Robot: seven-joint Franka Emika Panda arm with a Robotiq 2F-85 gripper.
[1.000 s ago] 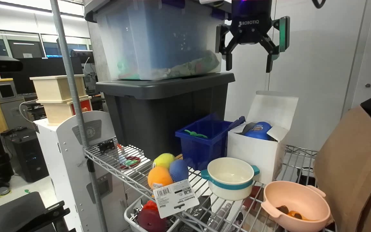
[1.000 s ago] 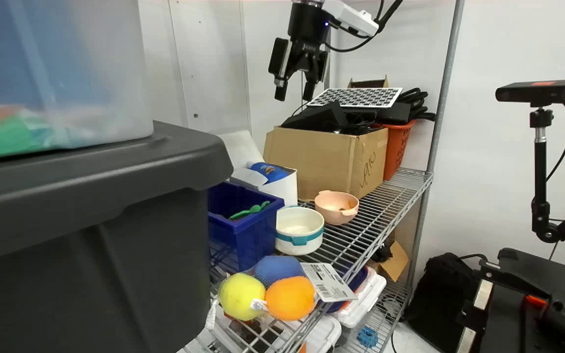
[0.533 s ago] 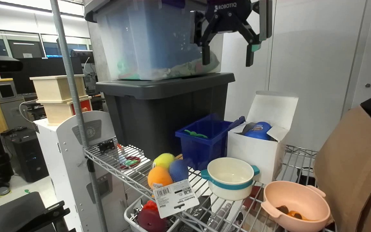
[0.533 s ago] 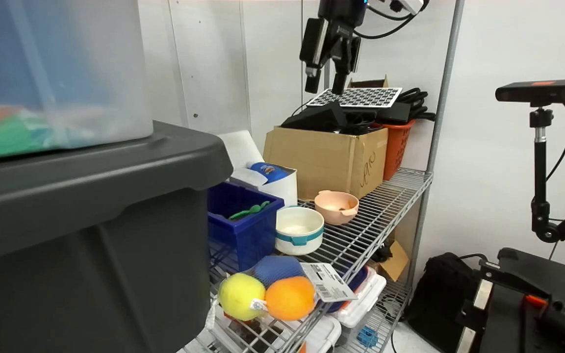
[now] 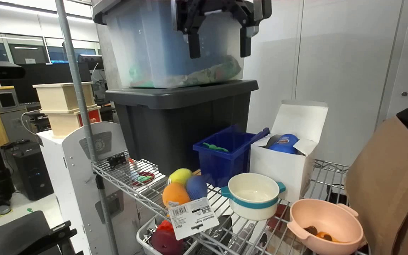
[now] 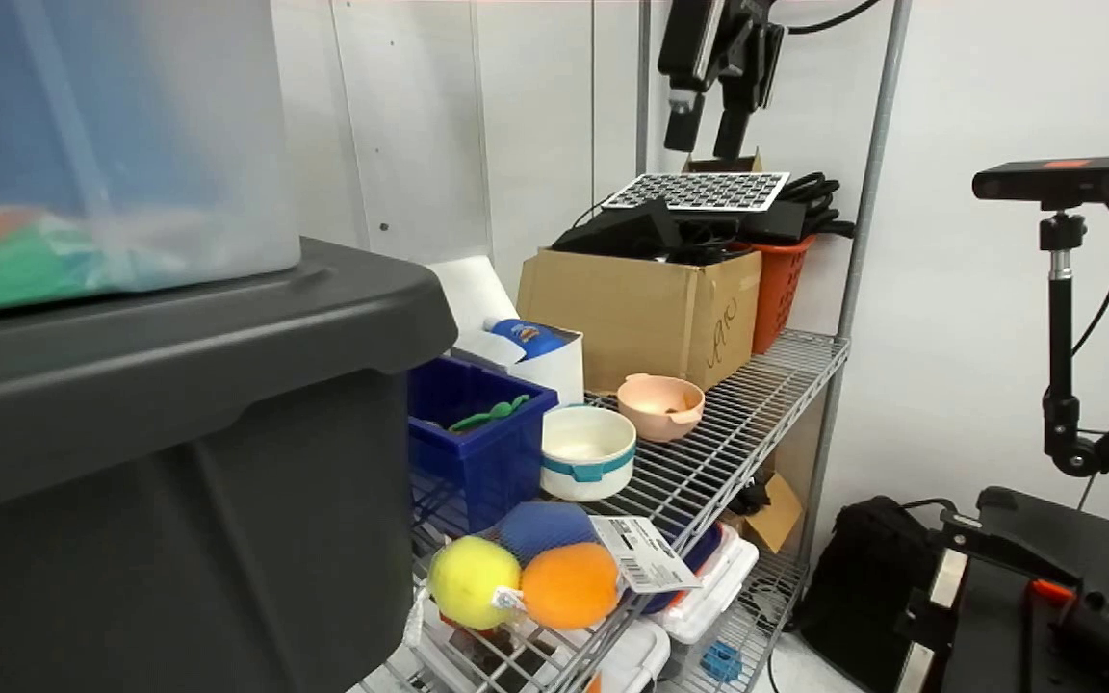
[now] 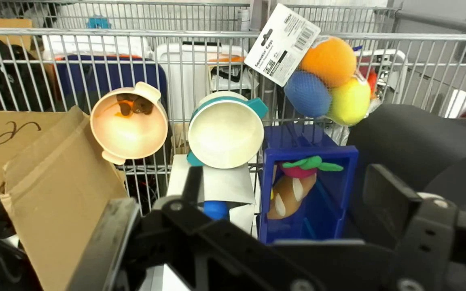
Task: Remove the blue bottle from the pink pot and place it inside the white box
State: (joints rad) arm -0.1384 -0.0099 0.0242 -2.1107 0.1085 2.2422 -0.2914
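In an exterior view, toward twelve o'clock, our tool (image 5: 220, 50) hangs empty, jaws apart, presumably because the placing is done. At five o'clock from it, the blue bottle (image 5: 284, 144) sits in the white box (image 5: 278, 171), open, we suppose, to receive it; farther that way, the pink pot (image 5: 331, 217) holds only brown-and-orange pieces (image 5: 322, 235).

In an exterior view, the top edge crops the hand (image 5: 220, 46) at twelve o'clock; toward four, the white box (image 5: 282, 165) hides the lower part of the blue bottle (image 5: 284, 144), and dark bits (image 5: 311, 230) inside the pink pot (image 5: 331, 216) are indistinct.
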